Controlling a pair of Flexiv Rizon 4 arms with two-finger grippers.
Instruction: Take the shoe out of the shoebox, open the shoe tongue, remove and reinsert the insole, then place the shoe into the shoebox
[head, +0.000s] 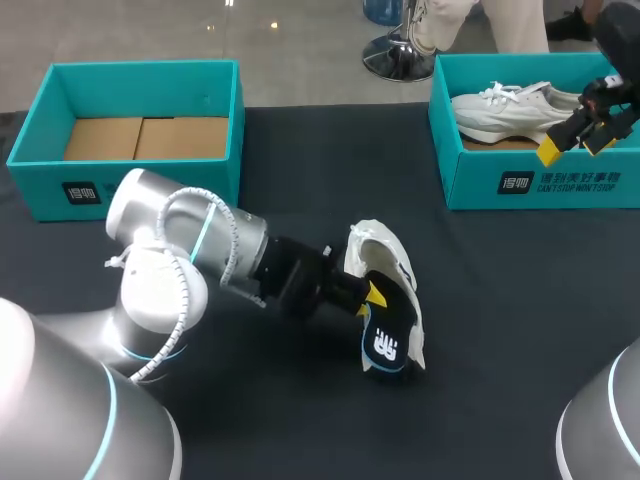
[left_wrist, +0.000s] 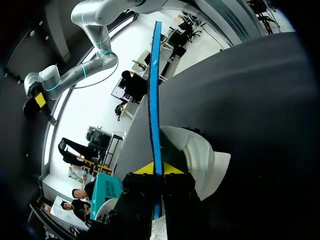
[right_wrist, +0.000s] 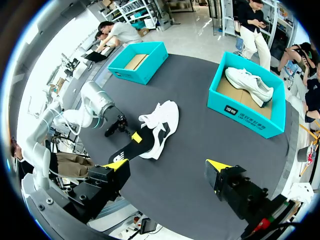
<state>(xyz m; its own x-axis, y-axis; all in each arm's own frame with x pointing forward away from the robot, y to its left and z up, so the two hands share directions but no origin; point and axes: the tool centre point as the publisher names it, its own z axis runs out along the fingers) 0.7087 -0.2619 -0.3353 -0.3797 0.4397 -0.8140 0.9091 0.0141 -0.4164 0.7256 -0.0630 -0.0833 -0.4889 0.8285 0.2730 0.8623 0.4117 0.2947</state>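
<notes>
Left jaws pinched, right jaws apart

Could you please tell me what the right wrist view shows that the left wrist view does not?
Only the right wrist view: both boxes whole, the empty shoebox and the shoebox holding a second shoe, plus the insole's black face. Only the left wrist view: that insole edge-on, a thin blue line clamped between the left hand's yellow tips. Both: the white shoe on the table, with the insole against it.
</notes>
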